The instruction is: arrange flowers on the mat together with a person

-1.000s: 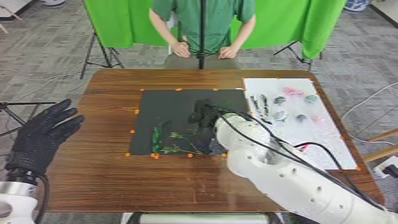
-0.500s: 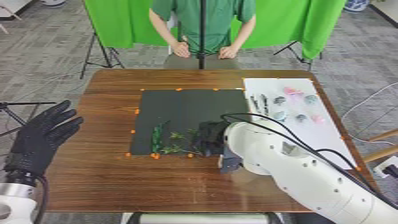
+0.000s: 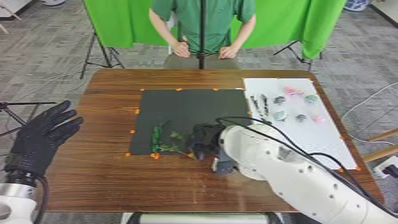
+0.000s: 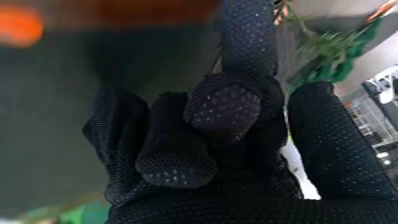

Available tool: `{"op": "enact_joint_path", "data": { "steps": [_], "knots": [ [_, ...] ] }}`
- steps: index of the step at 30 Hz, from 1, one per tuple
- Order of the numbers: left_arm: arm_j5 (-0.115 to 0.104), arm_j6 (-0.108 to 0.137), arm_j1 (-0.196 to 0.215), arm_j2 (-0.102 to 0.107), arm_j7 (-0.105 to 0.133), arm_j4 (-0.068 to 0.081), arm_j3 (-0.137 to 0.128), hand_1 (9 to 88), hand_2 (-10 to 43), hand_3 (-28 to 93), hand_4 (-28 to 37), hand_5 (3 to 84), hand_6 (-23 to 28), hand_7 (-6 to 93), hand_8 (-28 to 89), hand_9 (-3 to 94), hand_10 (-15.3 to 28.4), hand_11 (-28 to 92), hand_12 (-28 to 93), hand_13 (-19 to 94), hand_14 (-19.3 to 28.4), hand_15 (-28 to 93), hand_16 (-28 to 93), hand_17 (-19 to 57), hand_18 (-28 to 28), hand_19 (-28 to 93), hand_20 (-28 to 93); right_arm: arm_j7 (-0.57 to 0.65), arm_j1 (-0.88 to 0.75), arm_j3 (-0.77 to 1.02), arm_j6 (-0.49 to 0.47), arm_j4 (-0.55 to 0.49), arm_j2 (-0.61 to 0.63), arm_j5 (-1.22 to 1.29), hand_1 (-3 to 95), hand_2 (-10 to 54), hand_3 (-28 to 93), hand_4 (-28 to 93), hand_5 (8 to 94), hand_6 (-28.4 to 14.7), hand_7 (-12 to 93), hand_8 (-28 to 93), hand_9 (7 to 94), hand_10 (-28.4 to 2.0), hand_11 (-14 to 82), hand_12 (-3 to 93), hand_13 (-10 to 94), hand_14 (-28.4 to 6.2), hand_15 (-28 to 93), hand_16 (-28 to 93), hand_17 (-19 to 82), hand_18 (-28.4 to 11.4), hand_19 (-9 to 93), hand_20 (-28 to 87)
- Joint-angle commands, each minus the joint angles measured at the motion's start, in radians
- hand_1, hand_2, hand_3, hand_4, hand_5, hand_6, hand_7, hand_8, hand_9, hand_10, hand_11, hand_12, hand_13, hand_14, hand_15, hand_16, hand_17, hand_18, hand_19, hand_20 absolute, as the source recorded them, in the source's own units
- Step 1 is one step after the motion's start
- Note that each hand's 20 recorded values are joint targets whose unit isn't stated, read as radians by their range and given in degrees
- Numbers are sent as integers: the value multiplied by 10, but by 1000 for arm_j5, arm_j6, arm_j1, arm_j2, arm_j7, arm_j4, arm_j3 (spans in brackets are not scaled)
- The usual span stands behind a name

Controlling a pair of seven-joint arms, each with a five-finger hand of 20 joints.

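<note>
One leafy sprig [image 3: 175,136] just beside the fingers | right hand [image 3: 207,137] curled, no pinch visible | best uncurl clear of it, then nudge it softly along the mat [image 3: 187,107]

My right hand [image 3: 208,140] covers some near right part of the dark mat [image 3: 191,112]. In my right wrist view, this same hand hides part of the greenery [image 4: 333,46]; one orange patch [image 4: 18,26] is blurred. The flowers [image 3: 290,91] look too small for telling their kinds.
</note>
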Motion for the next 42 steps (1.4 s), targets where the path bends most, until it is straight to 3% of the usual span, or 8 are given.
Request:
{"op": "enact_joint_path", "data": {
  "steps": [1,8,11,15,18,20,27,42],
  "knots": [
    [-6,12,15,-7,-1,-1,-1,261,-8,682,-211,375,44,168,-68,328,132,215,169,310,159,250,32,-41,214,379,117,-84,-18,67,81,-100,66,-88,132,210,793,-173,846,-25,317,-66,878,-110,549,414,790,-129,812,347,542,-222,932,652],
    [-8,11,11,-3,-2,1,5,261,-8,682,-211,375,44,168,-67,328,132,215,169,311,159,251,32,-41,214,380,117,-339,-42,130,107,-99,73,49,166,184,822,-165,783,-20,305,-85,792,-138,576,433,700,-160,828,359,438,-228,932,616],
    [-7,10,7,-5,-5,2,6,260,-8,682,-210,375,44,168,-67,328,131,215,169,311,159,252,32,-41,214,380,117,-449,-43,127,102,-75,69,43,174,185,857,-161,726,-13,256,-100,657,-164,589,432,578,-180,833,343,323,-229,920,530],
    [-6,8,6,-6,-7,2,6,260,-8,682,-210,375,44,168,-68,327,131,215,169,311,158,251,32,-41,214,380,118,-506,-31,82,125,-51,76,-61,175,194,899,-171,675,-4,252,-117,429,-186,515,367,346,-187,792,249,156,-226,760,529],
    [-7,9,5,-4,-6,3,7,261,-7,681,-211,375,44,168,-67,327,131,215,169,310,158,251,32,-41,214,380,117,-531,-26,56,125,-24,75,-116,158,202,895,-179,667,5,252,-130,372,-161,307,276,222,-154,606,166,63,-220,623,490],
    [-7,7,5,-4,-8,3,7,260,-8,683,-210,375,44,168,-67,327,131,215,169,311,158,250,31,-41,214,380,117,-534,-28,42,139,-10,74,-121,146,209,889,-182,667,6,253,-132,350,-151,252,270,192,-143,501,174,27,-215,584,468],
    [-5,7,7,-6,-9,3,7,260,-7,681,-211,375,45,167,-67,327,131,216,169,311,158,251,32,-41,214,380,117,-578,-19,-14,164,17,74,-180,70,283,839,-175,652,-14,199,-120,266,-116,53,272,139,-102,-71,507,-103,-188,413,311],
    [-5,4,5,-5,-12,4,8,260,-8,683,-210,376,45,167,-67,328,131,216,169,310,159,250,31,-42,214,380,117,-631,-28,-69,152,47,45,-260,31,336,802,-172,665,-16,194,-128,231,-73,-24,233,87,-84,-198,544,-154,-164,303,205]
  ]
}}
